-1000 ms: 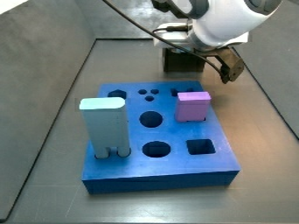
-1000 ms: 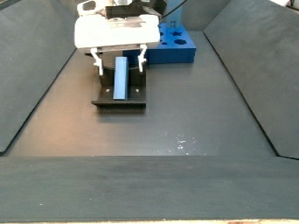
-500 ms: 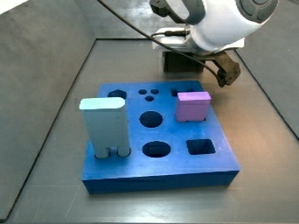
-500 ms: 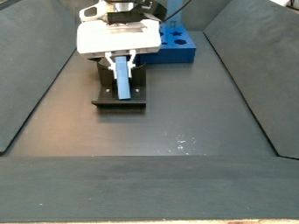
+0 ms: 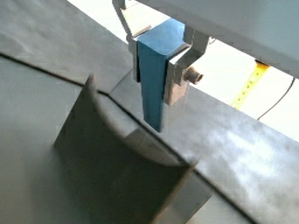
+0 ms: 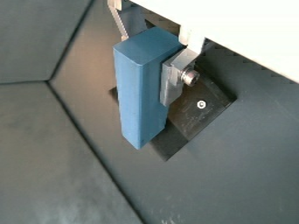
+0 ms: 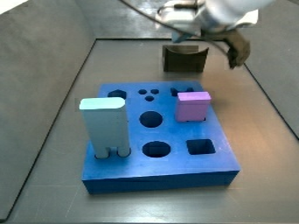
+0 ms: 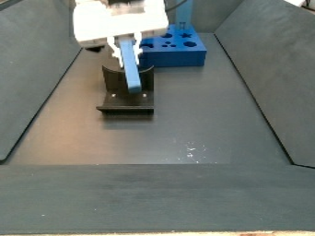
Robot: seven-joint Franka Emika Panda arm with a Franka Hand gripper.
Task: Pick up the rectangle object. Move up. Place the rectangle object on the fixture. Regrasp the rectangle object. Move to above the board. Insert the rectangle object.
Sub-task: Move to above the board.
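Note:
The rectangle object [image 8: 131, 68], a pale blue flat slab, hangs on end from my gripper [image 8: 124, 48], just above the fixture [image 8: 127, 101]. In both wrist views the silver fingers [image 5: 183, 73] press on its two flat faces near its top, so my gripper [image 6: 149, 63] is shut on the slab [image 6: 142, 92]. Its lower end is clear of the dark fixture [image 6: 201, 108]. The bright blue board [image 7: 158, 136] lies on the floor nearer the camera than the fixture [image 7: 184, 59]. There my gripper [image 7: 229, 44] is blurred, and the slab is mostly hidden.
On the board stand a taller pale blue round-topped block [image 7: 103, 127] and a pink cube [image 7: 193, 106]. Round and square holes show beside them. Sloping dark walls [image 8: 31, 92] enclose the floor on both sides.
My gripper has risen from the fixture with the slab in it. The slab lay low along the fixture before; now it hangs on end above it.

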